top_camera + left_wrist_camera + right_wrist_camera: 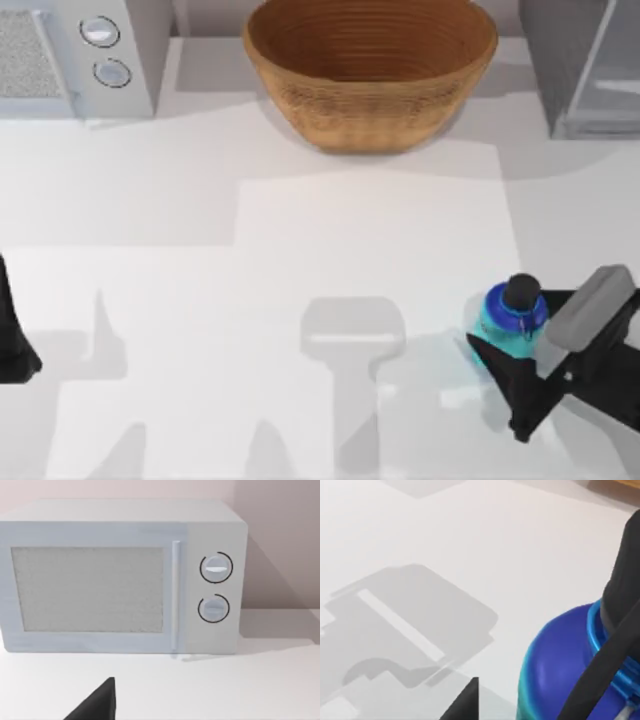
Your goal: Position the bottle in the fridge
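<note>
The small cyan bottle (511, 312) with a blue shoulder and black cap stands at the table's right front. My right gripper (520, 335) is open around it, one dark finger (497, 372) in front and the other behind it. In the right wrist view the bottle (560, 670) looms close, with a strip of table between it and a fingertip (465, 702). The grey fridge (590, 70) with its pale door panel stands at the back right corner. My left gripper (12, 340) is parked at the left edge, open, with one fingertip (100, 702) showing in the left wrist view.
A large woven basket (370, 70) sits at the back middle, left of the fridge. A grey microwave (60, 50) with two round knobs occupies the back left, and the left wrist view faces this microwave (120, 580). White tabletop lies between the bottle and the fridge.
</note>
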Available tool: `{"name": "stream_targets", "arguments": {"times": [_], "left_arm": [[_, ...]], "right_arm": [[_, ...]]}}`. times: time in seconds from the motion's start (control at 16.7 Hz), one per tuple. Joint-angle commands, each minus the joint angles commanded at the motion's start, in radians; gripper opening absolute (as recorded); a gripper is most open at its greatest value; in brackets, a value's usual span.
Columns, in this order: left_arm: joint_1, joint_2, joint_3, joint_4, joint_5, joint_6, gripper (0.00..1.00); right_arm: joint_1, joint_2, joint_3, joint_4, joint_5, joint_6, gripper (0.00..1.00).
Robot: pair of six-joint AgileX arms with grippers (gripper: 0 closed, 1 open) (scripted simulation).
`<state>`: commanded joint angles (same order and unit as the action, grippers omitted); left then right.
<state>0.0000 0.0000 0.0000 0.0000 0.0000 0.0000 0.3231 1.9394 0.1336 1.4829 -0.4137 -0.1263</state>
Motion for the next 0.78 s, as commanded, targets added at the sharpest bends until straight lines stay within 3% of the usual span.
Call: {"name": "stream_targets", "arguments": {"times": [0.42,0.78], "left_arm": [[0.0,0.0,0.0,0.0,0.0,0.0,1.0],[0.0,0.0,0.0,0.0,0.0,0.0,1.0]], "right_arm": [[0.0,0.0,0.0,0.0,0.0,0.0,0.03],[0.0,0.0,0.0,0.0,0.0,0.0,0.01]]}}
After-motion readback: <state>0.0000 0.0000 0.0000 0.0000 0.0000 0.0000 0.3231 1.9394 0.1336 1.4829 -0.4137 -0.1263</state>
